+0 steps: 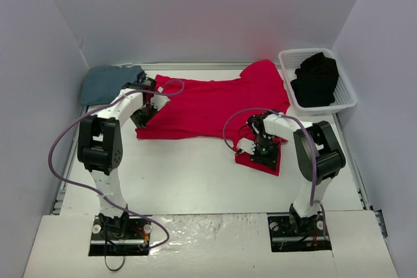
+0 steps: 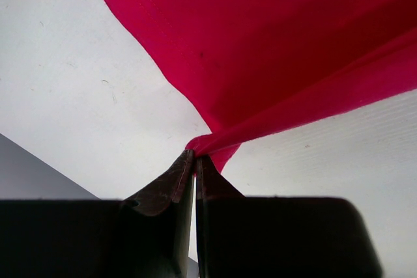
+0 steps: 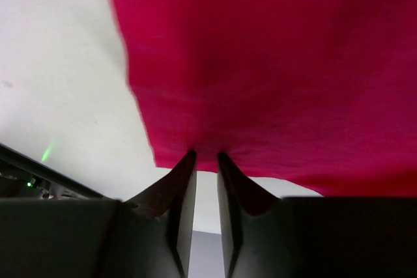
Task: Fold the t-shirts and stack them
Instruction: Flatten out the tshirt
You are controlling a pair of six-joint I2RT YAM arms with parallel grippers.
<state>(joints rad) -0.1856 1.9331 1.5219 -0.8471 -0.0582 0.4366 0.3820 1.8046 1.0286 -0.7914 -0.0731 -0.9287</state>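
The red t-shirt [image 1: 208,105] lies spread across the middle of the table. My left gripper [image 1: 147,112] is shut on a pinch of its left edge; the left wrist view shows the cloth [image 2: 273,50] bunched at the gripper's tips [image 2: 194,154]. My right gripper [image 1: 260,149] sits low over the shirt's near right corner [image 1: 272,164]. Its jaws are nearly closed, with the red hem [image 3: 273,63] between the tips [image 3: 204,155]. The blue-grey t-shirt [image 1: 107,83] lies at the back left. The black t-shirt [image 1: 316,77] is piled in the white basket [image 1: 348,99].
The basket stands at the back right by the right wall. Grey walls enclose the table on three sides. Each arm's cable loops over the table beside it. Bare white table [image 1: 189,174] lies between the shirt and the arm bases.
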